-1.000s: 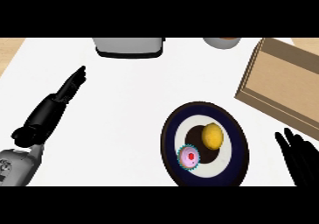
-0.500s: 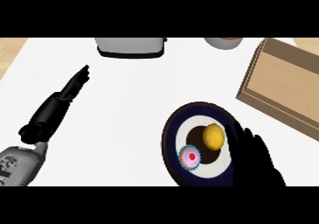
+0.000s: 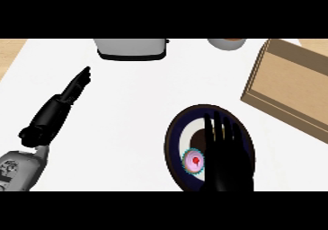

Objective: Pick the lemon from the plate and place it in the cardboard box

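Hovering: right hand over plate, lower right, fingers straight, nothing held
lemon: hidden under my palm
left hand: resting, upper left
tip: curl round lemon, miss cupcake
target: cardboard box, right edge

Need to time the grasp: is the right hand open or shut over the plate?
Open: the right hand lies over the plate with straight, spread fingers.

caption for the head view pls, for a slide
Right hand open over the plate, hiding the lemon, cupcake beside it.

Right hand over plate; cardboard box right, behind plate.
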Controlling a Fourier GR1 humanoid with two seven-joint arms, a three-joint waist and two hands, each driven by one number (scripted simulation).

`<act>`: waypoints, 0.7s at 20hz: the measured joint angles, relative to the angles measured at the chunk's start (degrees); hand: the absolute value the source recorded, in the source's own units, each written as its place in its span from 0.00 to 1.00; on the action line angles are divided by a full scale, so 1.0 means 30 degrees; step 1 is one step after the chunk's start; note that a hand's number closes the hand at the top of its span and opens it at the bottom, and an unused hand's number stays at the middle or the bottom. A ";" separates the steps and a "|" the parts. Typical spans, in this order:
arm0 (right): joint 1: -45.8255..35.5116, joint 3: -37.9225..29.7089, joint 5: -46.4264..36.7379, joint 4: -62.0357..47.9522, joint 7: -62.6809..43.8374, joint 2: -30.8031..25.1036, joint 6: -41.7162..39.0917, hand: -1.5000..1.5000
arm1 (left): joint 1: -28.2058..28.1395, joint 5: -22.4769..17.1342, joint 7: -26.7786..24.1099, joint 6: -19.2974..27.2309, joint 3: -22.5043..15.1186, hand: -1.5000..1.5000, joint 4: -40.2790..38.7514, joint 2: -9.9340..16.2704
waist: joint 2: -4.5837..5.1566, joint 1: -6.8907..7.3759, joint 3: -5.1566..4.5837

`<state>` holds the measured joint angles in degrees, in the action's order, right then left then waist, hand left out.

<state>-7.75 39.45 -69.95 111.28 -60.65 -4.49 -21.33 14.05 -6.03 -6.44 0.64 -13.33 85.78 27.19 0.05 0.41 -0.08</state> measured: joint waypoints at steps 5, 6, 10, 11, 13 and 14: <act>-0.0528 -0.0600 -0.0859 -0.1381 0.0198 0.0893 -0.0235 0.00 | -0.0382 0.0326 0.0133 -0.0128 0.0263 0.50 0.0439 -0.0205 | -0.0021 -0.0036 0.0014; -0.0557 -0.0924 -0.0952 -0.1659 0.0418 0.0907 -0.0306 0.00 | -0.0513 0.0436 0.0234 -0.0108 0.0259 0.50 0.0637 -0.0268 | -0.0023 -0.0039 0.0015; -0.0755 -0.1411 -0.1190 -0.2722 0.0598 0.1073 -0.0311 0.00 | -0.0354 0.0479 0.0166 -0.0583 0.0659 0.50 0.0291 -0.0386 | -0.0013 -0.0096 0.0018; -0.0771 -0.1627 -0.1232 -0.2860 0.0664 0.1116 -0.0378 0.00 | -0.0311 0.0502 0.0233 -0.0681 0.0753 0.50 0.0243 -0.0407 | -0.0015 -0.0108 0.0021; -0.0689 -0.1956 -0.1475 -0.3351 0.0899 0.1206 -0.0367 0.00 | -0.0238 0.0576 0.0185 -0.0901 0.0991 0.50 0.0127 -0.0495 | -0.0015 -0.0122 0.0022; -0.0305 -0.1850 -0.1751 -0.3313 0.0902 0.1239 -0.0250 0.00 | -0.0451 0.0552 0.0264 -0.1032 0.1140 0.50 0.0378 -0.0424 | -0.0023 -0.0120 0.0023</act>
<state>-8.66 33.90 -75.20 101.35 -57.95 -0.77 -22.08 12.69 -4.37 -5.65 -2.45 -9.91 86.91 25.92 -0.02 0.05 -0.01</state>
